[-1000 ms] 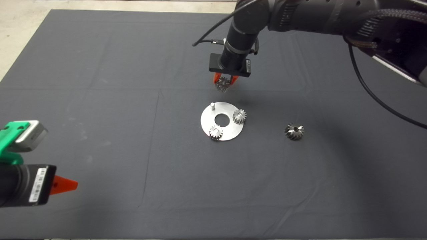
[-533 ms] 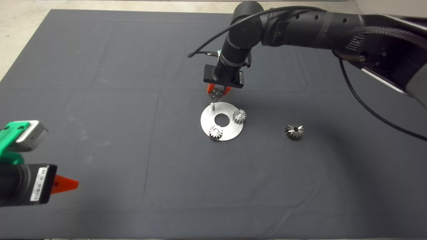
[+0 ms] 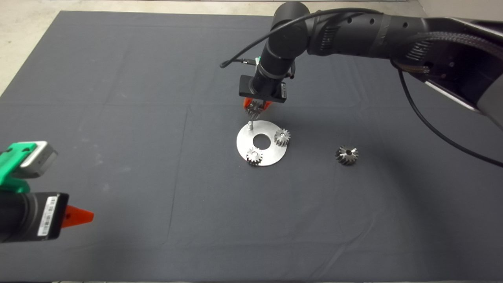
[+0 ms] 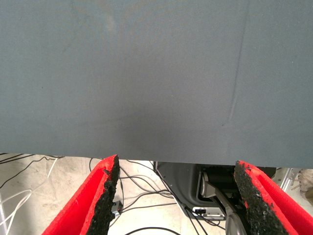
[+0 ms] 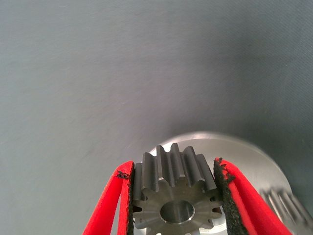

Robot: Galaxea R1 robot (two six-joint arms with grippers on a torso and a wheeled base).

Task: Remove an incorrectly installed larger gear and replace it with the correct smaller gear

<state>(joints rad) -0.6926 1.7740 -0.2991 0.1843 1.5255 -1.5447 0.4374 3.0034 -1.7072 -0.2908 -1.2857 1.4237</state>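
My right gripper [image 3: 254, 109] is shut on the smaller gear [image 3: 254, 111] and holds it just above the bare pin [image 3: 250, 125] at the far left of the round steel plate [image 3: 268, 154]. In the right wrist view the gear [image 5: 173, 193] sits between the two black pads, with the plate [image 5: 244, 152] just beyond it. Two other small gears [image 3: 282, 137] [image 3: 254, 156] sit on the plate. The larger gear [image 3: 347, 154] lies on the mat to the right of the plate. My left gripper [image 4: 176, 196] is open and empty, parked at the lower left [image 3: 78, 216].
The dark mat [image 3: 157, 98] covers the table. The left wrist view shows the mat's edge with cables and floor [image 4: 146, 196] beyond it.
My right gripper carried the smaller gear left and down toward the plate's bare pin, then nearly stopped above it. The left arm has not moved.
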